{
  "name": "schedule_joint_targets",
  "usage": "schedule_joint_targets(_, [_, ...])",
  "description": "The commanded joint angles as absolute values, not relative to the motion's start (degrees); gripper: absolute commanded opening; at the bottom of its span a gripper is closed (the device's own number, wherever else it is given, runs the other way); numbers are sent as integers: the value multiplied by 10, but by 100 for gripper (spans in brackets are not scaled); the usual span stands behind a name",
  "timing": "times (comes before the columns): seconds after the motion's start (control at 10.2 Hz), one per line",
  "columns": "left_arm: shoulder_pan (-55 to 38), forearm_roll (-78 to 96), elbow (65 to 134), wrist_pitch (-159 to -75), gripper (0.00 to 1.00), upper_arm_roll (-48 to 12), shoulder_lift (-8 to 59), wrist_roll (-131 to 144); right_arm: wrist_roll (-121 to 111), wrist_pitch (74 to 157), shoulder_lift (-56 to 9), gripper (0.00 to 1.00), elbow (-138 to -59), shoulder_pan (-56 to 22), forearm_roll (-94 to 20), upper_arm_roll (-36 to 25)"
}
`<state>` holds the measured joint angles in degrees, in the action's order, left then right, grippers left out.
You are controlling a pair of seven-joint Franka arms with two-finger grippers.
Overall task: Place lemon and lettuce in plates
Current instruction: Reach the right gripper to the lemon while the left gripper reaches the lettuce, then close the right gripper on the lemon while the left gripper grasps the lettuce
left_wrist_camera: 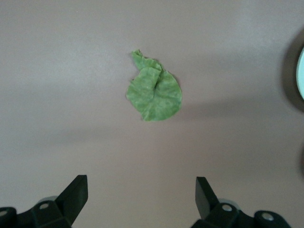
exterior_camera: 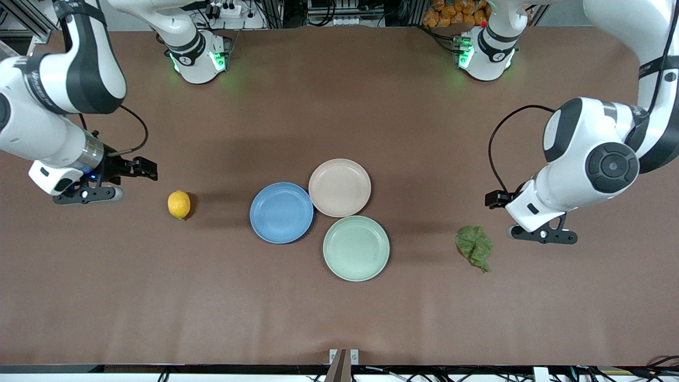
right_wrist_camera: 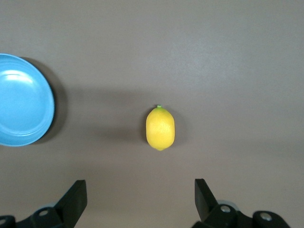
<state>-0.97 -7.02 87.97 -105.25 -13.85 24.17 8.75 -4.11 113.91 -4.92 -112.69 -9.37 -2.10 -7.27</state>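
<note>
**Nothing placed yet: both items on the bench, both grippers empty**

Progress: zero of two, by my read. Lemon [exterior_camera: 179, 204] sits on the bare table [exterior_camera: 339, 318] toward the right arm's end, roughly mid-depth, well apart from the blue plate [exterior_camera: 281, 213]. Lettuce [exterior_camera: 475, 247] lies flat on the table toward the left arm's end, a bit nearer the front edge than the lemon, apart from the mint-green plate [exterior_camera: 356, 248].

Plates cluster mid-bench, rims touching or nearly so: blue one toward the right arm's end, beige-pink plate [exterior_camera: 339, 187] beside it and nearer the base edge, mint-green one nearest the front edge. All three empty.

Right gripper [exterior_camera: 87, 193] hangs above the table near the right arm's end, short of the lemon. Its wrist view shows fingers [right_wrist_camera: 76, 199] spread wide, nothing between them, lemon centred ahead.

Left gripper [exterior_camera: 543, 234] hangs above the table near the left arm's end, just beside the lettuce. Fingers [left_wrist_camera: 76, 194] also spread, empty, lettuce ahead and roughly centred.

Left to do: both approaches, both grasps, both carries, both drops. Lemon to blue looks like the short path; the lettuce has to pass the mint-green plate to reach beige-pink.
</note>
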Motion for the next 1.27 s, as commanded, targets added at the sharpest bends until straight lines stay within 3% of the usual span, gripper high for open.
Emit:
schedule_joint_targets(0.0, [-8, -77, 869, -1129, 100, -137, 299, 103, -63, 1222, -40, 100, -1199, -79, -32, -69])
schedule_joint_targets(0.39, [-18, -70, 867, -1232, 100, -136, 383, 172, -91, 1359, -63, 100, -1292, -75, -32, -69])
schedule_joint_targets(0.59, [-20, -74, 866, -1236, 100, -134, 401, 192, -91, 1384, -89, 100, -1295, -75, -32, -69])
schedule_joint_targets(0.88, [3, -82, 881, -1331, 100, -132, 428, 191, -91, 1420, -120, 100, -1295, -70, -33, -68])
schedule_joint_targets(1.17, [1, -95, 879, -1367, 100, -132, 458, 192, -91, 1469, -152, 100, -1296, -71, -58, -68])
